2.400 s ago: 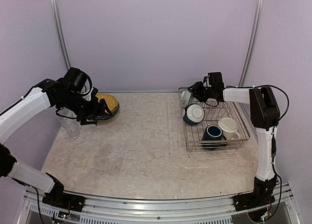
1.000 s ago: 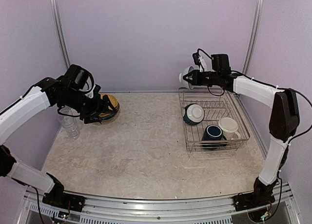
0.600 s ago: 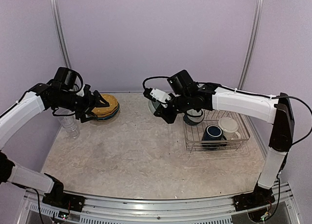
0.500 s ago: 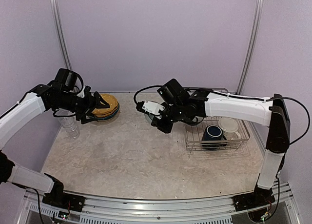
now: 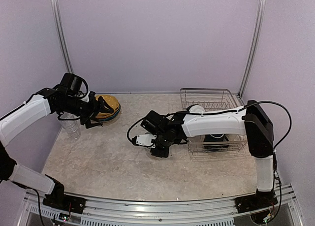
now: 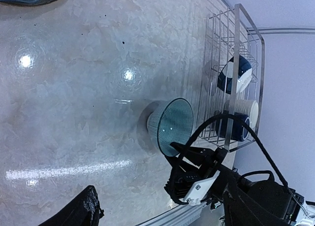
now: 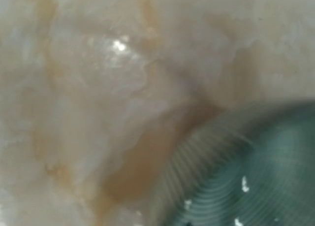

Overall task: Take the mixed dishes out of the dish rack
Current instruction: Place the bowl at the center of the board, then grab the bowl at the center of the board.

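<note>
Right gripper [image 5: 157, 149] is down low over the middle of the table [image 5: 108, 157], with that arm stretched across from the rack [image 5: 206, 91]. It sits right at the edge of a green ribbed bowl [image 6: 170, 125]. From the left wrist camera I see one black finger [image 6: 183, 148] against the bowl's near rim. I cannot tell from any view whether the jaws are closed on the rim or parted beside it. My right wrist camera is pressed in so close that it gives only a blur of marbled tabletop and the green glaze in one corner. The green bowl is out of the rack, on the open table well to its left, with its mouth turned toward the left wrist camera. I cannot tell whether it sits flat.

Left gripper [image 5: 100, 111] hangs with its fingers spread wide and nothing between them, just beside the stack of plates [image 5: 109, 108] at the far left. A clear glass [image 5: 72, 129] stands near that arm.

In the rack I count a dark bowl [image 6: 235, 74] with a white inside standing on edge, a cream mug [image 6: 244, 108] and a navy mug [image 6: 234, 128].
</note>
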Available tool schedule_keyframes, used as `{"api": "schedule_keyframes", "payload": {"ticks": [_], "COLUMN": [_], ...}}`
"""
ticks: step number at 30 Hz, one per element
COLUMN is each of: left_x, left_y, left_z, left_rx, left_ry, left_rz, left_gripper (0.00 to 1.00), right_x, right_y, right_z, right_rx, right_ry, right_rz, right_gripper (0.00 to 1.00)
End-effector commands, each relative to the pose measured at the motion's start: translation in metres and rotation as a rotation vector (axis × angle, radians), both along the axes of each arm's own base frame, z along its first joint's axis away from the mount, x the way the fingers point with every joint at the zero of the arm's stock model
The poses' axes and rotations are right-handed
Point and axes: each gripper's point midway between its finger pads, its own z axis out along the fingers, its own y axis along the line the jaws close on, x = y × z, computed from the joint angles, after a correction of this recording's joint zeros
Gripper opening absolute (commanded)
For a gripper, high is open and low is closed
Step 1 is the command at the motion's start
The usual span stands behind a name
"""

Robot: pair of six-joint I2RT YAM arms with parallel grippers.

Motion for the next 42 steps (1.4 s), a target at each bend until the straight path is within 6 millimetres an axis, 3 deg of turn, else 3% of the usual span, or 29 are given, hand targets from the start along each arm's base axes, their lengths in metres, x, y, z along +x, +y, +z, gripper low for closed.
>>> {"api": "schedule_keyframes", "payload": {"ticks": [1, 5, 9, 13, 17, 22, 30, 37, 42], "left_x": [0.002, 0.003, 0.003, 0.004, 0.008, 0.018, 0.021, 0.012, 0.009], "left_y": [-0.014, -0.032, -0.056, -0.077, -0.096, -0.116, -0.137, -0.135, -0.129], "left_z": [-0.013, -0.028, -0.040, -0.058, -0.076, -0.093, -0.138, -0.163, -0.173], "left_rx": [-0.008, 0.035, 0.081, 0.117, 0.138, 0.210, 0.380, 0.483, 0.515], "left_ry": [0.029, 0.057, 0.071, 0.097, 0.122, 0.125, 0.174, 0.194, 0.206], "left_rz": [-0.049, -0.096, -0.145, -0.186, -0.221, -0.263, -0.329, -0.344, -0.339], "left_gripper": [0.82, 0.82, 0.82, 0.81, 0.78, 0.74, 0.67, 0.58, 0.47], "right_x": [-0.001, 0.004, 0.023, 0.046, 0.059, 0.061, 0.061, 0.066, 0.079], "right_y": [0.003, 0.000, -0.018, -0.062, -0.110, -0.145, -0.172, -0.197, -0.220], "right_z": [0.010, 0.034, 0.098, 0.154, 0.194, 0.214, 0.227, 0.231, 0.218], "right_rx": [0.048, 0.138, 0.337, 0.497, 0.613, 0.663, 0.743, 0.817, 0.853], "right_ry": [-0.021, -0.050, -0.102, -0.176, -0.251, -0.286, -0.315, -0.322, -0.278], "right_rz": [-0.026, -0.090, -0.222, -0.397, -0.550, -0.625, -0.705, -0.763, -0.869], "right_gripper": [0.41, 0.61, 0.73, 0.79, 0.87, 0.92, 0.97, 1.00, 1.00]}}
